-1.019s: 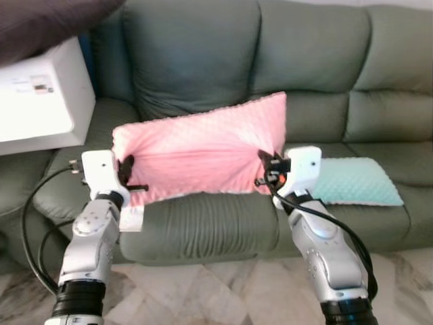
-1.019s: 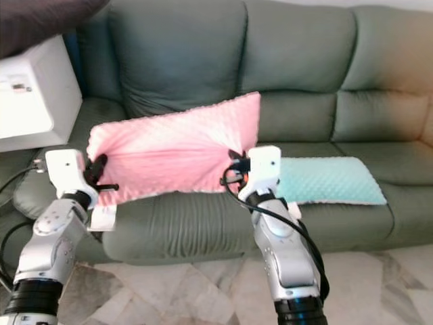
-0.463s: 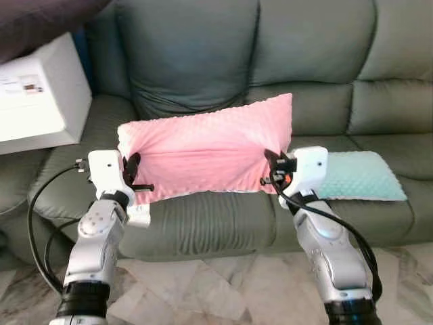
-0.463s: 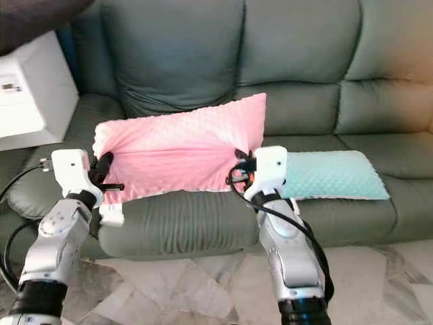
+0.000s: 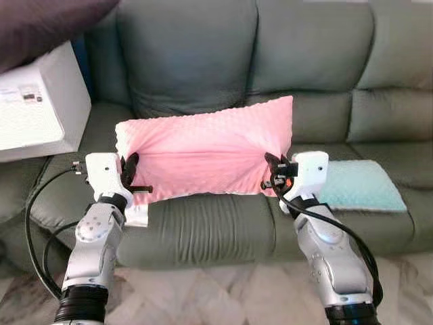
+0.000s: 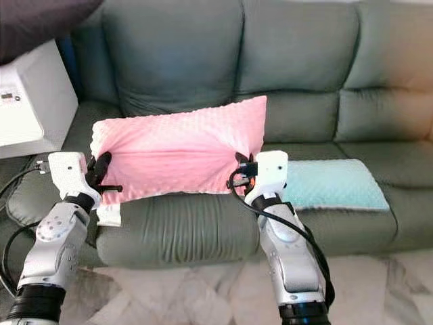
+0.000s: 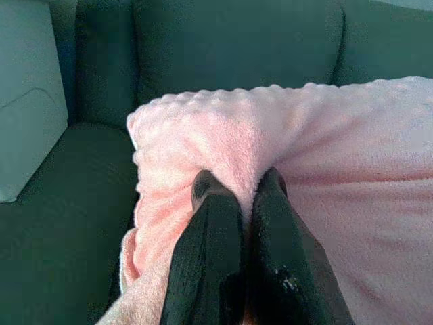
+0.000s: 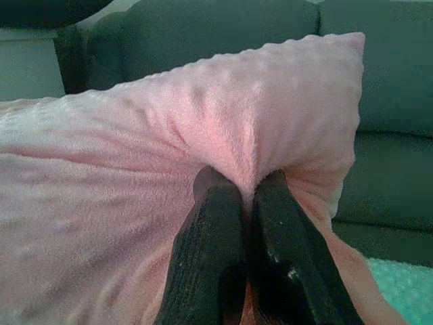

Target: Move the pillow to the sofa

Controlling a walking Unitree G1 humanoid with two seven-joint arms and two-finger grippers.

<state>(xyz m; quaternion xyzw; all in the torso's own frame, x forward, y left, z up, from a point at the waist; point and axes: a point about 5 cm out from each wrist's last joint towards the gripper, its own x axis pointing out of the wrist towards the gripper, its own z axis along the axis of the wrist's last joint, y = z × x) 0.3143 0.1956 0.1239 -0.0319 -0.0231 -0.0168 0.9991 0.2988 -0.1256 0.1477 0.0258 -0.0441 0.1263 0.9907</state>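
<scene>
Right now the pink pillow [image 5: 206,152] hangs stretched between both grippers, up in the air just in front of the green sofa [image 5: 196,61], w/ its lower edge over the front of the seat cushion. Left gripper [image 5: 130,177] sits at the pillow's 9 o'clock end; its two black fingers [image 7: 210,257] are pressed together w/ a fold of pink fabric pinched between them, clear in the left wrist view. Right gripper [image 5: 272,172] is at about 4 o'clock on the pillow, near the lower right corner, fingers [image 8: 210,257] likewise squeezed on a bunched ridge of the fabric. Creases radiate from both pinch pts toward the pillow's middle. Top right corner of the pillow stands higher than the top left, so it's tilted a bit.

A white tag or flap [image 5: 135,215] dangles below the left end, beside the left wrist. At 3 o'clock from the pillow, a mint-green dotted cushion [image 5: 358,186] lies flat on the sofa seat, just beside the right gripper's white housing. At 10 o'clock, a white box-like unit [image 5: 34,108] rests on the sofa's left end, w/ a dark cloth [image 5: 40,27] above it. Black cables [image 5: 30,223] loop off the left arm; floor below is marbled tile [image 5: 223,298].
</scene>
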